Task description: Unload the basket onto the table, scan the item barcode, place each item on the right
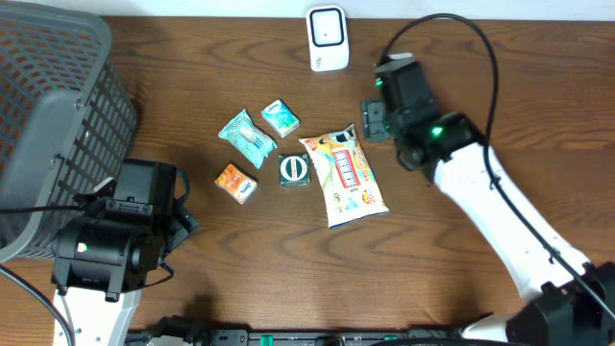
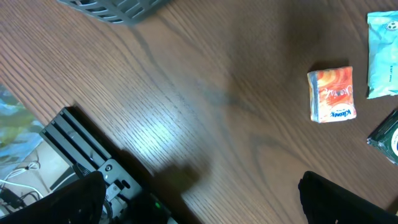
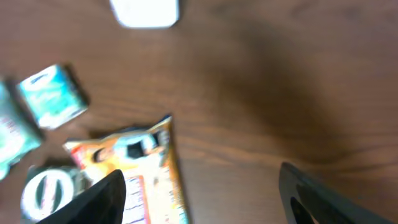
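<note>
Several small items lie mid-table: a large yellow-orange snack bag [image 1: 346, 178] [image 3: 140, 168], two teal packets [image 1: 248, 135] [image 1: 281, 117], a small orange packet [image 1: 235, 183] [image 2: 333, 93] and a square green-and-white item [image 1: 294, 170]. The white barcode scanner [image 1: 328, 37] [image 3: 146, 11] stands at the table's far edge. My right gripper [image 1: 373, 123] [image 3: 205, 205] hangs open just right of the snack bag's top corner, holding nothing. My left gripper [image 1: 187, 216] [image 2: 199, 208] is wide open over bare wood, left of the orange packet.
A grey mesh basket [image 1: 53, 106] [image 2: 115, 7] fills the table's left side. A black rail [image 2: 93, 155] runs along the near table edge below my left gripper. The right arm's cable [image 1: 480, 48] loops above the table's right part.
</note>
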`<state>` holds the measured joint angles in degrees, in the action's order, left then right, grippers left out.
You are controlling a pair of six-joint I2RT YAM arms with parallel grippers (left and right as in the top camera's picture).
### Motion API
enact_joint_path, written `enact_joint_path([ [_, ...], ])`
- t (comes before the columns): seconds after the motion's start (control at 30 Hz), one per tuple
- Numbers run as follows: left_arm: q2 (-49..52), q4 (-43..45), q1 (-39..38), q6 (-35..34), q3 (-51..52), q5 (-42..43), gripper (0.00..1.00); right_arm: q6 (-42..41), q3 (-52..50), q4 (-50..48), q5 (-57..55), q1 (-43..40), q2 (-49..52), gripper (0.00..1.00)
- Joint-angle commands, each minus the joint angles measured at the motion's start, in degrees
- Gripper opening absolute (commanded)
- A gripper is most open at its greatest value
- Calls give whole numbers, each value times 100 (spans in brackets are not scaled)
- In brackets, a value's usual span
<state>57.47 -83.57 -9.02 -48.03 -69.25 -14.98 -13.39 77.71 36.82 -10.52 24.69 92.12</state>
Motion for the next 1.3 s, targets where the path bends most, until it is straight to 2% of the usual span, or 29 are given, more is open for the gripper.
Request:
enact_joint_path([
  [0.0,-26,-15,22,-52,-109,-94,97,76,-127,31,1598,-33,374,73],
  [0.23,-26,-15,22,-55,-109,-92,97,76,-136,26,1504,317,1340,82],
  [0.3,-26,-15,22,-55,-109,-92,98,76,-136,26,1449,407,1648,81],
  [0.37,-26,-15,22,-55,-109,-92,98,74,-136,26,1445,470,1915,69],
  [0.43,-26,-15,22,-55,-109,-92,97,22,-136,31,1377,511,2124,47],
  [0.53,-26,-15,22,-55,-109,-92,98,-55,-136,31,1368,516,2267,22],
  [0.67,-26,-17,22,-55,-109,-92,97,-52,-103,28,1368,514,2229,1],
  [1.07,-26,-15,22,-55,-109,-92,98,22,494,4,807,271,1388,1],
  [1.27,-26,-15,22,-55,-109,-92,98,39,612,-31,669,271,1309,1],
])
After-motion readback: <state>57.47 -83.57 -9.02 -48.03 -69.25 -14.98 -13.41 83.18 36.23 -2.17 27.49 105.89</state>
